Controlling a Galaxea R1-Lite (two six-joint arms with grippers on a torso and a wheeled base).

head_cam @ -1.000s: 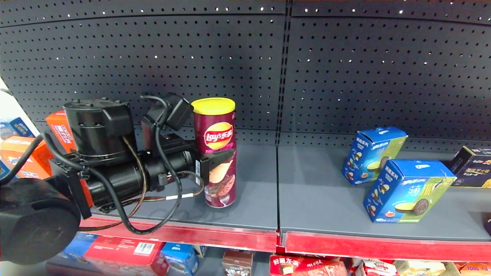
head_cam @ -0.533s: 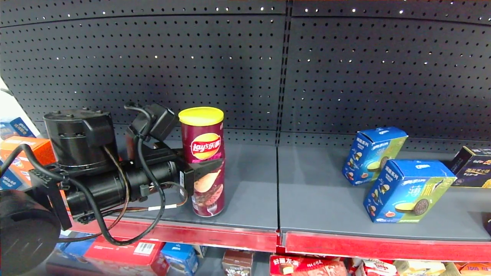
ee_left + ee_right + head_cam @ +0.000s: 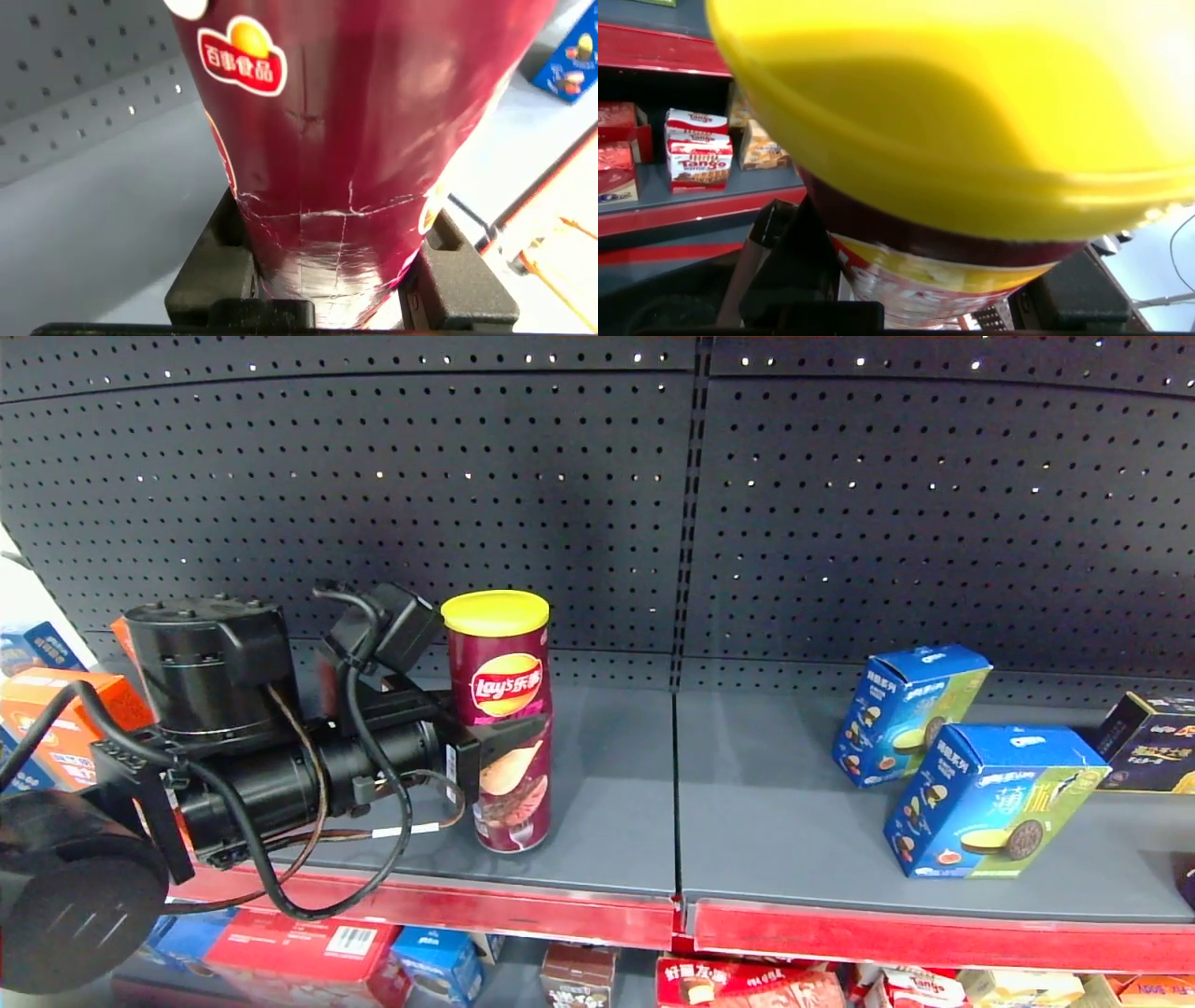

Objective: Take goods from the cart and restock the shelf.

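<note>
A maroon chips can (image 3: pixel 499 719) with a yellow lid stands upright on the grey shelf (image 3: pixel 616 821), left of the middle seam and near the front edge. My left gripper (image 3: pixel 509 742) comes in from the left and is shut on the can's middle. Close up, the left gripper (image 3: pixel 327 280) clamps the can's body (image 3: pixel 355 121) between its black fingers (image 3: pixel 210 275). My right gripper (image 3: pixel 924 289) is shut on a second chips can (image 3: pixel 971 121), whose yellow lid faces the camera. Whether the first can's base touches the shelf is unclear.
Two blue cookie boxes (image 3: pixel 910 709) (image 3: pixel 990 812) lean on the shelf's right half, with a dark box (image 3: pixel 1148 747) beyond them. Orange boxes (image 3: pixel 56 709) sit at the far left behind my arm. A pegboard wall (image 3: pixel 597 504) backs the shelf. Packed goods (image 3: pixel 308 952) fill the shelf below.
The left arm drew the can leftward and toward the shelf's front edge, then shifted it slightly back to the right. The boxes on the right stayed put.
</note>
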